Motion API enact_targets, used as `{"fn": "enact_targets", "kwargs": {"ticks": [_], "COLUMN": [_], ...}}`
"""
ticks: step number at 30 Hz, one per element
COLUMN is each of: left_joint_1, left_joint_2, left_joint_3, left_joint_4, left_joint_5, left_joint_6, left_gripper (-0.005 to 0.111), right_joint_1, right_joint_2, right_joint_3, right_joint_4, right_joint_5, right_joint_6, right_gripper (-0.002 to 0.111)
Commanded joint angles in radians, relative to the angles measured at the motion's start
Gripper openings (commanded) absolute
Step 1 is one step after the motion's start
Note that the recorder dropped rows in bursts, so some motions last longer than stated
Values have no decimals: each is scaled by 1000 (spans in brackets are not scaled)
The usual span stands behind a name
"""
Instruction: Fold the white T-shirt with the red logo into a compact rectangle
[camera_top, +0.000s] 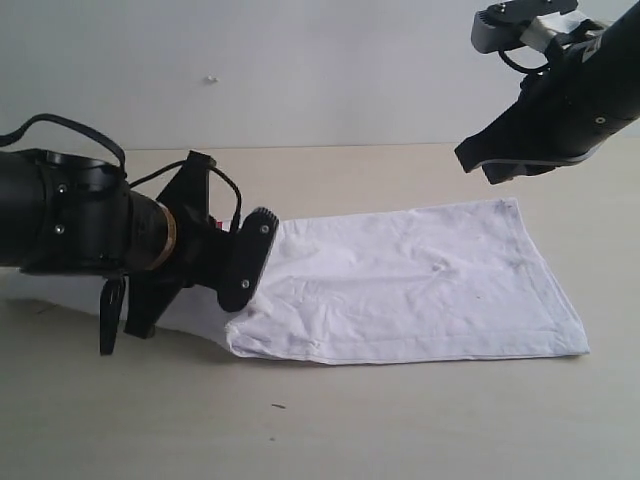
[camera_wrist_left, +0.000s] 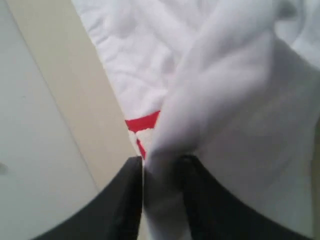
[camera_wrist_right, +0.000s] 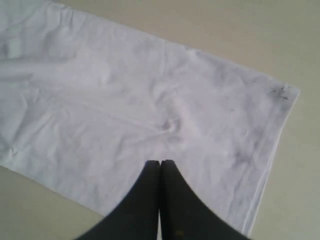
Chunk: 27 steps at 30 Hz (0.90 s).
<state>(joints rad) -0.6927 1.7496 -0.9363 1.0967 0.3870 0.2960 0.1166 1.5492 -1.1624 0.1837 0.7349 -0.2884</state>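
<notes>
A: Exterior view: the white T-shirt (camera_top: 420, 290) is laid flat on the table (camera_top: 400, 430) as a long wrinkled panel, hem end to the right. Its left end runs on past the left gripper (camera_top: 245, 268), below the arm.
B: Left jaw opening?
A: It can't be read from here. Only one finger is clearly seen, set over the shirt's left-middle part. The right gripper (camera_top: 480, 162) is raised above the shirt's right end, clear of the cloth. Its arm is cut off by the frame.
B: Left wrist view?
A: Blurred. A raised fold of the shirt is pinched between the two dark fingers (camera_wrist_left: 125, 200), and the gap is narrow. A strip of the red logo (camera_wrist_left: 143, 122) is seen beside the fold, mostly covered.
B: Right wrist view?
A: The fingers (camera_wrist_right: 175, 200) are pressed together and nothing is held. The shirt's hem end is seen beyond them, creased, with dark specks near one corner. Height over the cloth can't be judged here.
</notes>
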Motion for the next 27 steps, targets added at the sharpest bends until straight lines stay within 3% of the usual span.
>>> {"fn": "enact_targets", "kwargs": {"ticks": [1,9,11,12,14,15,18,21,24,27], "left_joint_1": [52,105,100,94,89,89,89,92,116,161], "left_joint_2": [9,9,9,9,9,9,9,64,136,164], "left_joint_3": [-43,-56,-56,-56,-56,-56,-56,-56,-56,-61], "left_joint_4": [10,-40,-149,-232,-383,-455,-641,-943,-955,-955], "left_joint_5": [-32,-70,-70,-70,-70,-70,-70,-49,-74,-182], "left_joint_6": [-72,-275,-318,-312,-267,-233,-140,139,168,122], "left_gripper": [42,45,39,30,3,1,0,0,0,0], "right_joint_1": [-1,-1,-1,-1,-1,-1,-1,-1,-1,-1], "right_joint_2": [-10,-10,-10,-10,-10,-10,-10,-10,-10,-10], "right_joint_3": [1,1,1,1,1,1,1,1,1,1], "right_joint_4": [0,0,0,0,0,0,0,0,0,0], "right_joint_5": [-15,-17,-15,-15,-10,-6,0,12,14,-6], "right_joint_6": [1,1,1,1,4,4,4,4,4,4], "right_gripper": [0,0,0,0,0,0,0,0,0,0]}}
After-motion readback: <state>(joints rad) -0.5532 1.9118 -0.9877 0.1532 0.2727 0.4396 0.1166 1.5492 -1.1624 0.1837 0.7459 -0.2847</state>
